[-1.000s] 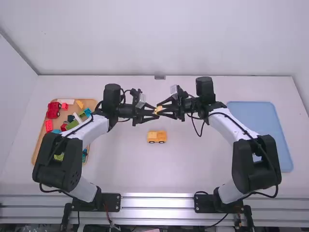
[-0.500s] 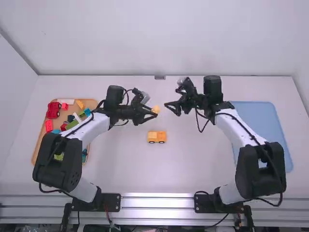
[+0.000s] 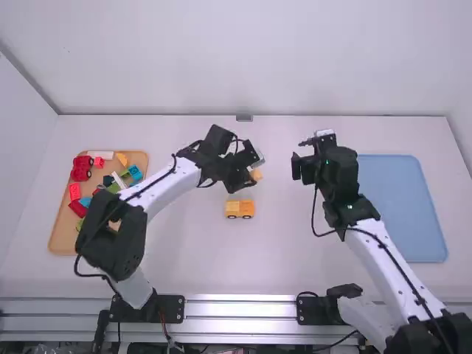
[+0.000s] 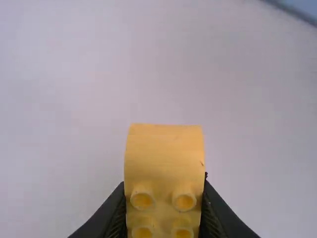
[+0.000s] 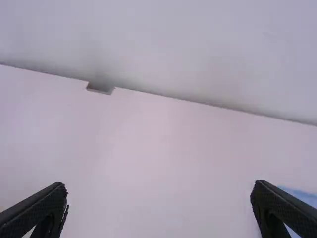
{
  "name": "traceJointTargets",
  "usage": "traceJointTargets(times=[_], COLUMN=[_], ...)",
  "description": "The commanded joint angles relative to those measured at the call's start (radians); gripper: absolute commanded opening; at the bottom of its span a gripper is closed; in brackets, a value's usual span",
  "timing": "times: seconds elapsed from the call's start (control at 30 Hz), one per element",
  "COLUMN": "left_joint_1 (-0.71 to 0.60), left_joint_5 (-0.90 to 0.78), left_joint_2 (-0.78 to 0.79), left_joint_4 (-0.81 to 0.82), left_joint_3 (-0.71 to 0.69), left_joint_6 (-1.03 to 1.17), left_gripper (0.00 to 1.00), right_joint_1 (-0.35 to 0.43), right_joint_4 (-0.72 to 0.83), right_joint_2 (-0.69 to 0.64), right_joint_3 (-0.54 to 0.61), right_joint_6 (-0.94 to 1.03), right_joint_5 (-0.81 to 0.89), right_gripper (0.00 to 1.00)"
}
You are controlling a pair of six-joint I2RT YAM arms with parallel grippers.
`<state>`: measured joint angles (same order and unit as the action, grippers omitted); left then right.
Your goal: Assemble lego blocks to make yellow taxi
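The left gripper (image 4: 164,186) clamps the curved yellow block (image 4: 163,158) by its sides, presumably leaving 1 end free for joining the wheeled base (image 3: 240,209) on the table (image 3: 273,254), while the right gripper (image 5: 159,185), fingers apart, likely gives it room.

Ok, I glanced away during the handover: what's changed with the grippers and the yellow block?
The right gripper has come away from the yellow block toward the right, fingers now wide open. The left gripper alone holds the block, carried slightly right and nearer the arm bases. The yellow car, wooden tray and blue tray stayed put.
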<state>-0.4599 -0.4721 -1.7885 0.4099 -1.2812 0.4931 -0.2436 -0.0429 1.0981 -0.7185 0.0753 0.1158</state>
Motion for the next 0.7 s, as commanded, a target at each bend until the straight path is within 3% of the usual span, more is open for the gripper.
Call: traceJointTargets(times=[0.0,0.33,0.47,0.67], left_joint_1=[-0.053,-0.225,-0.262,-0.256], left_joint_5=[0.062,0.243,0.34,0.349], left_joint_2=[-0.075,-0.258,-0.286,-0.305], left_joint_4=[0.044,0.06,0.029,0.019], left_joint_3=[-0.062,-0.119,-0.119,-0.118], left_joint_6=[0.113,0.269,0.25,0.257], left_gripper=[0.06,0.07,0.08,0.09], right_joint_1=[0.004,0.094,0.101,0.1], right_joint_4=[-0.035,-0.002,0.011,0.004], right_joint_2=[-0.101,-0.34,-0.367,-0.342], right_joint_3=[0.076,0.199,0.21,0.209], right_joint_6=[-0.055,-0.101,-0.101,-0.094], right_joint_5=[0.066,0.061,0.061,0.059], right_gripper=[0.99,0.99,0.99,0.99])
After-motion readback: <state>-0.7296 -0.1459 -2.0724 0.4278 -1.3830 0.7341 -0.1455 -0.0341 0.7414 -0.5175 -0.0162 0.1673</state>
